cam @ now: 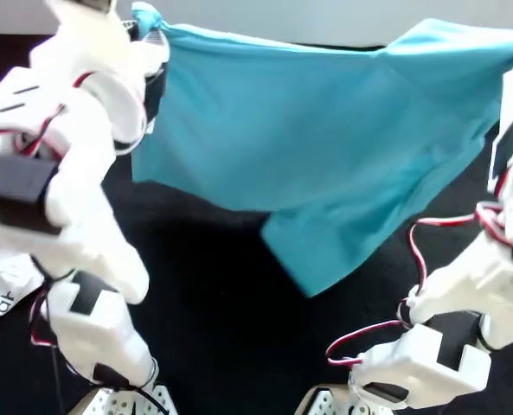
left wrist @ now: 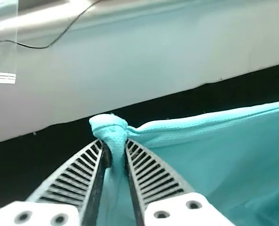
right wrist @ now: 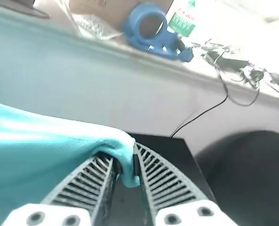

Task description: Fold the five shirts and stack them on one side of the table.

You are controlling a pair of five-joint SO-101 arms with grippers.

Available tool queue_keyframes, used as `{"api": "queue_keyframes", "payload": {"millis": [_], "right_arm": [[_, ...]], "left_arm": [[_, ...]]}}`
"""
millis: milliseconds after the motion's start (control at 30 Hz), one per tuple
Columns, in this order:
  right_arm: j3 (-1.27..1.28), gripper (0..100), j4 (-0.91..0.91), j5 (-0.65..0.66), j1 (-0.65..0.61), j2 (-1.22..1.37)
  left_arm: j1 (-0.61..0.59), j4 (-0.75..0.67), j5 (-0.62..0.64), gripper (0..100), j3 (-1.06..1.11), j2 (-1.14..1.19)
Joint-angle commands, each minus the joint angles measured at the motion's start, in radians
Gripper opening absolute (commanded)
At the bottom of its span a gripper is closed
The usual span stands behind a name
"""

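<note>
Shirt | stretched between left gripper and right gripper | both pinching corners

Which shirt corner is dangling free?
The low middle corner of the shirt; the left gripper and right gripper pinch the two upper corners.

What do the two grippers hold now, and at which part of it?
Both hold the teal shirt: the left gripper pinches one bunched end of its upper edge, the right gripper the opposite end.
</note>
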Motion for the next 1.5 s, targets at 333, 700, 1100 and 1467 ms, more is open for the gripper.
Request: {"api": "queue_keyframes", "payload": {"millis": [333,700,1100,1467], "right_arm": [[-0.116,0.5,0.104,-0.011,0.024,0.004],[0.564,0.5,0.104,-0.083,-0.094,-0.159],[0.625,0.5,0.073,-0.089,-0.166,-0.518],[0.607,0.5,-0.199,-0.089,-0.018,-0.696]], "left_arm": [[-0.194,0.008,0.095,1,0.717,-0.196],[-0.193,-0.002,0.095,1,1.089,-0.205],[-0.216,0.003,0.092,1,0.849,-0.475],[-0.216,-0.02,0.089,1,0.757,-0.743]]}}
